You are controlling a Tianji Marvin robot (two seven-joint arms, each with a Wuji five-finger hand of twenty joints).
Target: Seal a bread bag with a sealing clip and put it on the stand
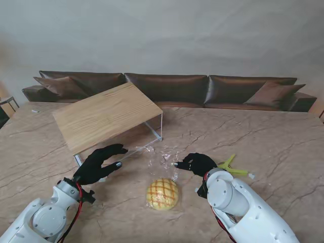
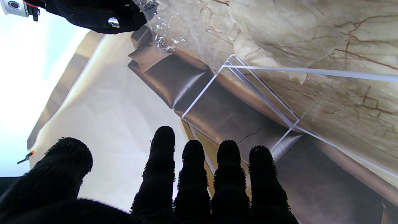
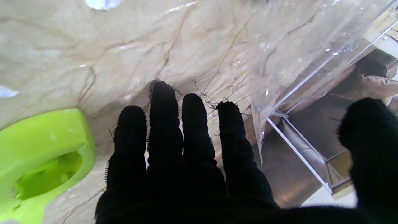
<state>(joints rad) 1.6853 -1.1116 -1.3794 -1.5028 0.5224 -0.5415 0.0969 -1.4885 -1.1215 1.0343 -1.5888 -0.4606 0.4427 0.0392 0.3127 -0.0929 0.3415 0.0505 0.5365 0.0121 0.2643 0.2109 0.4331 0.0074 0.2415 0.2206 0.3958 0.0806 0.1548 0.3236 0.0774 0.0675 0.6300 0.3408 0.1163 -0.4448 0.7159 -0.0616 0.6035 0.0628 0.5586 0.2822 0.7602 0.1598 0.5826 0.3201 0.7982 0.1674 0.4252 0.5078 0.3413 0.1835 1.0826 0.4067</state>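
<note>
A round yellow bread (image 1: 162, 194) with a crosshatch top sits in a clear plastic bag (image 1: 163, 158) whose loose mouth stands up off the table. The stand (image 1: 106, 117) is a wooden board on a thin white frame, tilted, at the left middle. A yellow-green sealing clip (image 1: 230, 167) lies on the table right of my right hand (image 1: 196, 163), which is open beside the bag's mouth edge. My left hand (image 1: 99, 163) is open near the stand's front leg, left of the bag. The clip (image 3: 43, 161) and bag film (image 3: 292, 62) show in the right wrist view.
The table (image 1: 263, 136) is beige marble with brown veins. A brown sofa (image 1: 212, 88) runs along its far edge. The stand's white wire legs (image 2: 248, 93) stand close to my left fingers (image 2: 192, 174).
</note>
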